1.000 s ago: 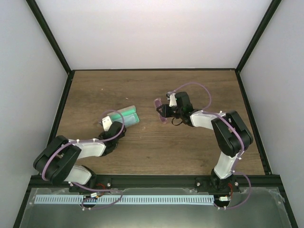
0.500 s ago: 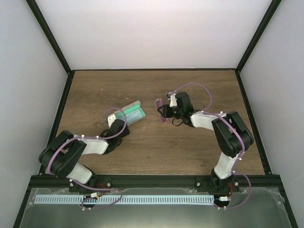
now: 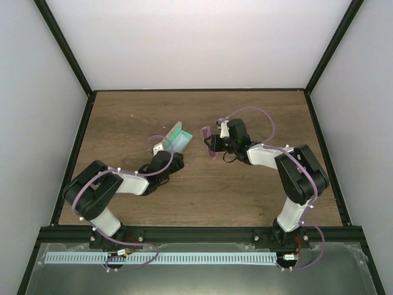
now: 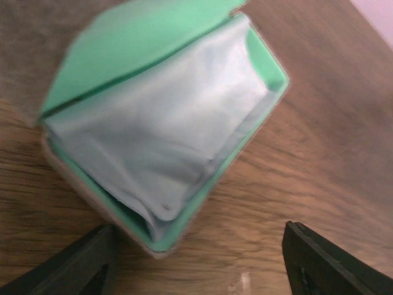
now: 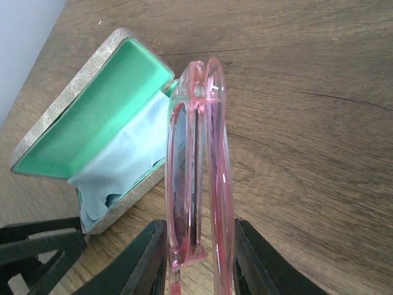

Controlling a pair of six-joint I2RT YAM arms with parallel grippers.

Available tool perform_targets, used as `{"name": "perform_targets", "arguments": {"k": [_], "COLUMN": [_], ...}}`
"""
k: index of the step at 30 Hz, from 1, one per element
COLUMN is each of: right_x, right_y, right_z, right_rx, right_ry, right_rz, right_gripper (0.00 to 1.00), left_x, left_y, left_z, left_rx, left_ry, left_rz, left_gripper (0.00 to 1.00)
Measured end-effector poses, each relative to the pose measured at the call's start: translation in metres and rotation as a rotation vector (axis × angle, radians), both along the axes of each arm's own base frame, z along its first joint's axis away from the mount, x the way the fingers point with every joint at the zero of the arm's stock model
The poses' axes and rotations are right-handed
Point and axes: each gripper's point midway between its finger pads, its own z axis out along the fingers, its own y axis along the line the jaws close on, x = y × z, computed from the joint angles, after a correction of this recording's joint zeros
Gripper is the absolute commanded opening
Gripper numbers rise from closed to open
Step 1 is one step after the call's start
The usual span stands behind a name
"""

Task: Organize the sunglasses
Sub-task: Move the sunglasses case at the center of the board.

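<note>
My right gripper (image 5: 196, 258) is shut on the folded pink sunglasses (image 5: 198, 166), held upright above the wood table; they also show in the top view (image 3: 207, 140), just right of the case. The grey case (image 3: 176, 139) with green lining stands open, a light blue cloth (image 4: 159, 129) lying inside it. The case also shows at the left of the right wrist view (image 5: 92, 129). My left gripper (image 4: 199, 264) is open and empty, its black fingers (image 4: 319, 264) spread at the near corner of the case (image 4: 132, 230).
The wooden table (image 3: 245, 184) is bounded by black frame posts and pale walls on three sides. The left arm (image 3: 129, 183) lies low across the front left of the table.
The left gripper has moved right and the open case has slid and turned rightward toward the sunglasses. The right gripper has kept its hold almost in place.
</note>
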Motion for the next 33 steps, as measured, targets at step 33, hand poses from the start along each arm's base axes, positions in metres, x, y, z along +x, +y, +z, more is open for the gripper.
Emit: {"name": "perform_targets", "arguments": {"k": [33], "right_x": [0.000], "right_y": [0.033], "right_z": [0.009], "right_rx": [0.422], "right_ry": [0.126], "right_rz": [-0.021], "right_gripper": [0.29], "left_x": [-0.001], "left_y": [0.101], "left_z": [0.134], "left_rx": [0.209], "left_ry": [-0.429], "left_rz": [0.361], "left_gripper": [0.88]}}
